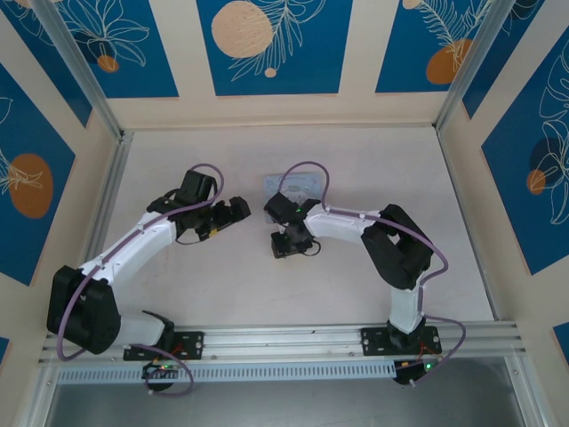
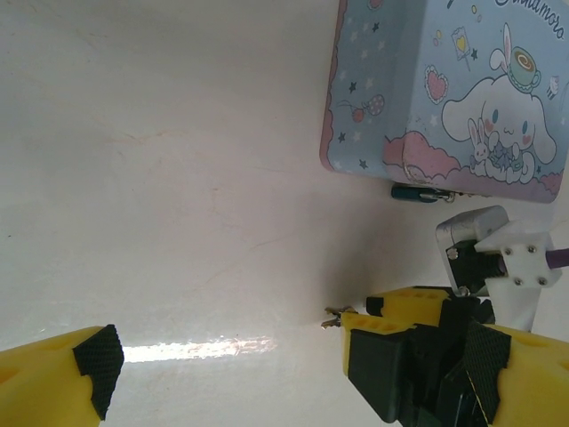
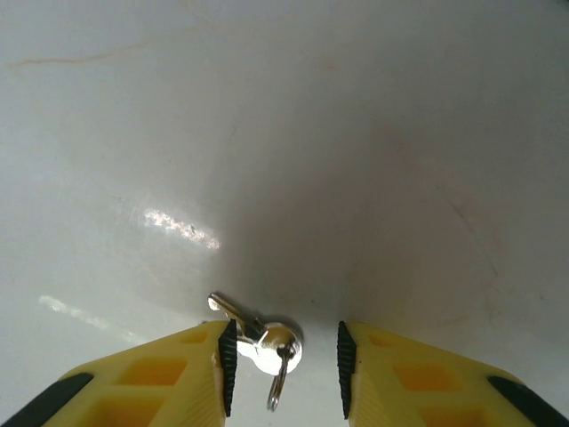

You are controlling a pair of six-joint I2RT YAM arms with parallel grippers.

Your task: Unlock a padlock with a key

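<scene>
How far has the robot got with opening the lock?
Nothing is finished yet. The padlock lies beside the tin, with nothing holding it. The right gripper straddles the key on the table, jaws not yet pinching it. Still to do: lift key, insert, turn.

Glossy off-white bench (image 1: 222, 285): a pale blue rectangular cartoon-printed tin (image 2: 427, 89) lies upper right in the left wrist view, a tiny dark bluish metal padlock (image 2: 416, 191) just below its edge; a small silver key (image 3: 258, 338) lies bottom centre in the right wrist view

Small silvery key (image 3: 256, 333) lies flat; tiny dark bluish padlock (image 2: 416, 191) lies just beside the tin (image 2: 418, 89)
</scene>
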